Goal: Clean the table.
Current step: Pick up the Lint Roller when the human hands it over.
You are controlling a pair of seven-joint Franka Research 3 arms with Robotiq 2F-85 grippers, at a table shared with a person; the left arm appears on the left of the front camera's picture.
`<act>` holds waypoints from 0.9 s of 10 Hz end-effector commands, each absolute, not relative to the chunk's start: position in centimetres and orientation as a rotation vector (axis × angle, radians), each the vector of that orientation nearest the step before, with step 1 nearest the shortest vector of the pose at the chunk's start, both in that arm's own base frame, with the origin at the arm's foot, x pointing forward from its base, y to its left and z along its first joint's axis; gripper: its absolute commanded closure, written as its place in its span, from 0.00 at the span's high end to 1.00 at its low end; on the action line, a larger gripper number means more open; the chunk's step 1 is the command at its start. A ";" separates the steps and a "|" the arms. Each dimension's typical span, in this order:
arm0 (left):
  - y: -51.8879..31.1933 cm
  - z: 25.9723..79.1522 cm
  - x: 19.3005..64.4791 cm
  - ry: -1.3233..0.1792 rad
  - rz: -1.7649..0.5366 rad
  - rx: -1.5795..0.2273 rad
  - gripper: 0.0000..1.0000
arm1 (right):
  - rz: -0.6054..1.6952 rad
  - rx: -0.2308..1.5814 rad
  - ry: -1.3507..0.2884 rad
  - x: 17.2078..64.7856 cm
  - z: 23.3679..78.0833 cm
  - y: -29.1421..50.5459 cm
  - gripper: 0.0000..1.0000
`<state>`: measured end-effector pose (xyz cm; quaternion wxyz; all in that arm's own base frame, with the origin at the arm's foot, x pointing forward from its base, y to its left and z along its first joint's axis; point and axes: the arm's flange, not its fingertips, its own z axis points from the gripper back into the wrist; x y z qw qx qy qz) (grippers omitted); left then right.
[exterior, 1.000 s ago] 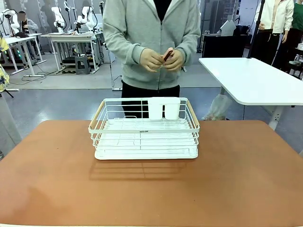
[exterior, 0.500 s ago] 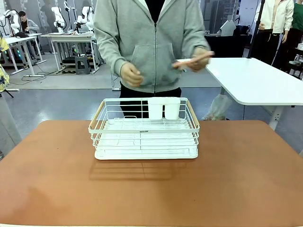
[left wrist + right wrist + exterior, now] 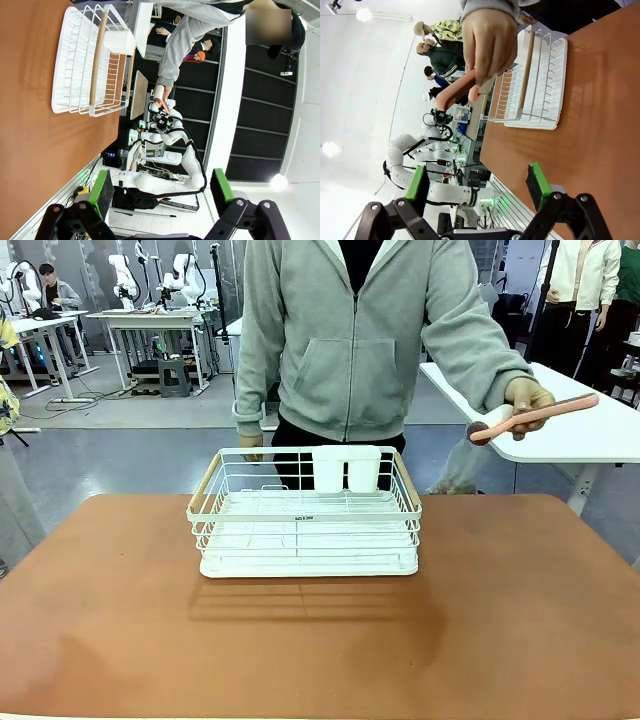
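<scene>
The table (image 3: 520, 620) has a wide reddish-brown top and carries a white wire rack (image 3: 305, 512) at its middle. A person in a grey hoodie stands at the far side and holds a pink long-handled tool (image 3: 535, 415) with a dark end, out above the table's far right corner. The person's other hand (image 3: 250, 447) is down by the rack's back left corner. My left gripper (image 3: 160, 187) is open and empty, off the table's (image 3: 30, 130) edge, far from the rack (image 3: 85, 60). My right gripper (image 3: 476, 184) is open and empty too, with the pink tool (image 3: 455, 92) ahead of it.
Two white cups (image 3: 346, 468) sit in the rack's back section. A smaller white-topped table (image 3: 540, 410) stands beyond the far right corner. Other people and work tables are farther back.
The person brought the pink tool from in front of the chest out to the picture's right and lowered the other hand to the rack's back corner. Nothing on the table moved.
</scene>
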<state>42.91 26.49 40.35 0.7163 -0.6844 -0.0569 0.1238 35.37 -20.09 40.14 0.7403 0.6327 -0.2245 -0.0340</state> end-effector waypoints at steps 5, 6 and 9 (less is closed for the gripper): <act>26.6 40.5 42.4 -0.123 0.259 -1.514 1.00 | -0.067 1.391 -0.492 35.3 40.4 -20.1 1.00; 26.6 40.5 42.4 -0.123 0.259 -1.514 1.00 | -0.067 1.391 -0.492 35.3 40.4 -20.1 1.00; 26.6 40.5 42.4 -0.123 0.259 -1.514 1.00 | -0.231 1.355 -0.526 34.2 42.6 -17.5 1.00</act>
